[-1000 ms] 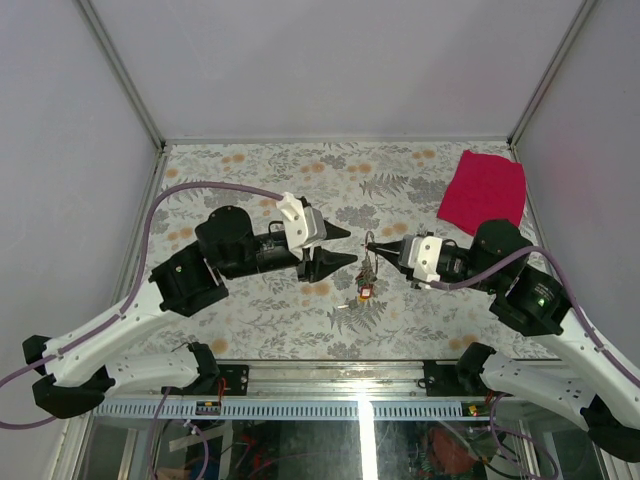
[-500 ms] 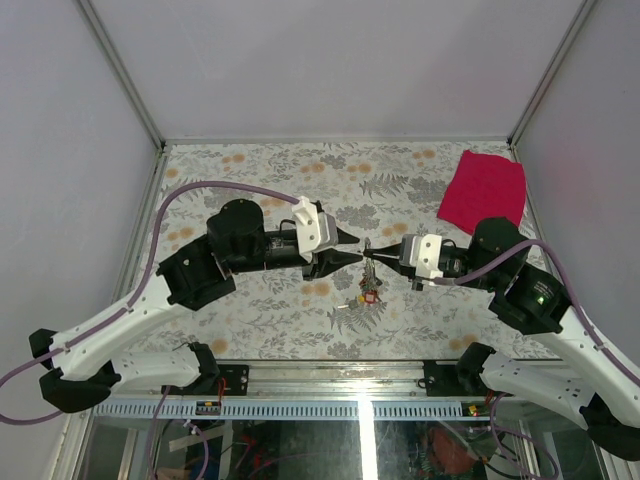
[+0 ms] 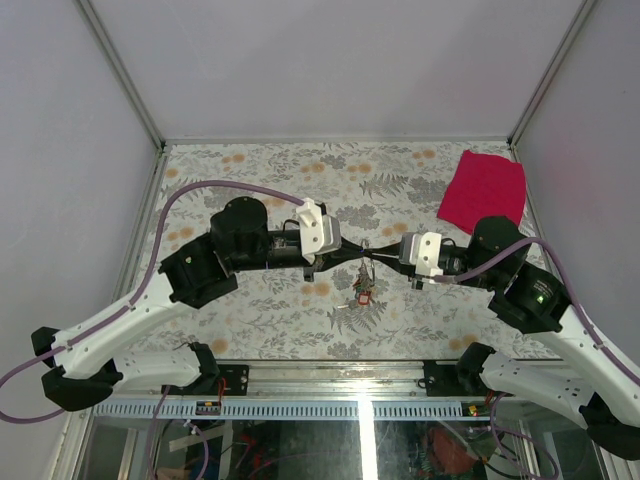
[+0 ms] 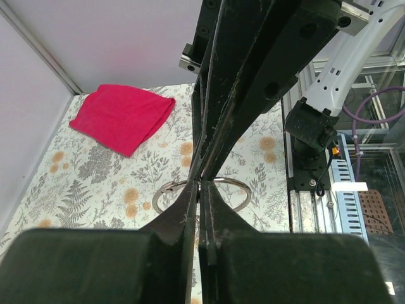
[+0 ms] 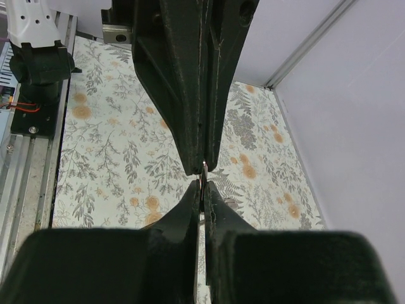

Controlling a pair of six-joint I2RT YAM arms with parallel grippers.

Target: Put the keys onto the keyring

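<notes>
My two grippers meet tip to tip above the middle of the floral table. In the left wrist view the silver keyring [image 4: 235, 190] lies level, and its near edge runs in between the tips of my left gripper [image 4: 201, 190], which is shut on it. The right gripper's black fingers [image 4: 221, 120] come down to the same spot. In the right wrist view my right gripper [image 5: 203, 187] is shut on a thin shiny edge of the keyring [image 5: 204, 168]. From above, the left gripper [image 3: 354, 257] and right gripper [image 3: 369, 254] almost touch. A small bunch of keys [image 3: 362, 288], one red-headed, hangs below them.
A red cloth [image 3: 483, 190] lies at the far right corner of the table, also seen in the left wrist view as the red cloth [image 4: 123, 116]. Pale walls enclose the table on three sides. A metal rail [image 3: 330, 375] runs along the near edge.
My left gripper moved right to the keyring and went from open to shut on it. The right gripper stayed shut. The hanging keys shifted slightly.
</notes>
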